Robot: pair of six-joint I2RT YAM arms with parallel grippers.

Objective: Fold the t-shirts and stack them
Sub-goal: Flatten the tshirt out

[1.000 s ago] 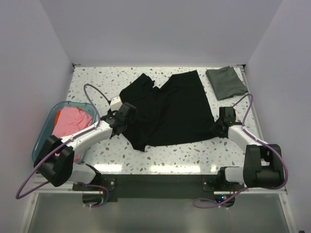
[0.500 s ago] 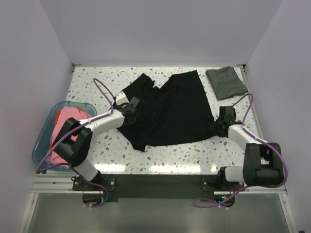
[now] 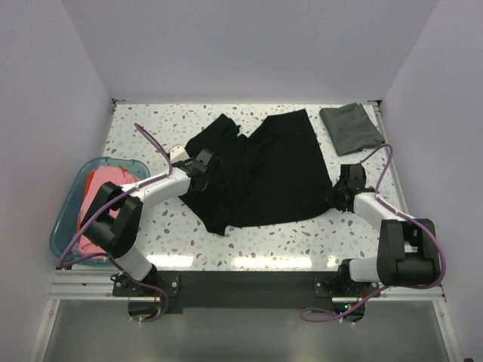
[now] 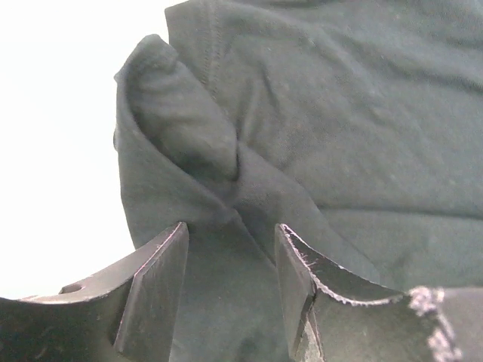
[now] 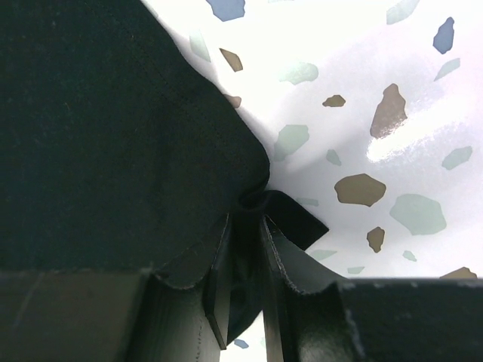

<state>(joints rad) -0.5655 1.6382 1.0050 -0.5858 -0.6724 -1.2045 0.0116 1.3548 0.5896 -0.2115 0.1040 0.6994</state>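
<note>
On the speckled terrazzo table between plain white walls, the black t-shirt lay spread out — my left claw half open astride a fold at its left edge, my right claw pinched tight on its near right corner.

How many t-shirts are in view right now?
4. A black t-shirt lies spread mid-table, a grey-green t-shirt sits folded at the far right corner, and a pink t-shirt and an orange-red t-shirt are in the teal tub at left; more may be hidden there.
</note>
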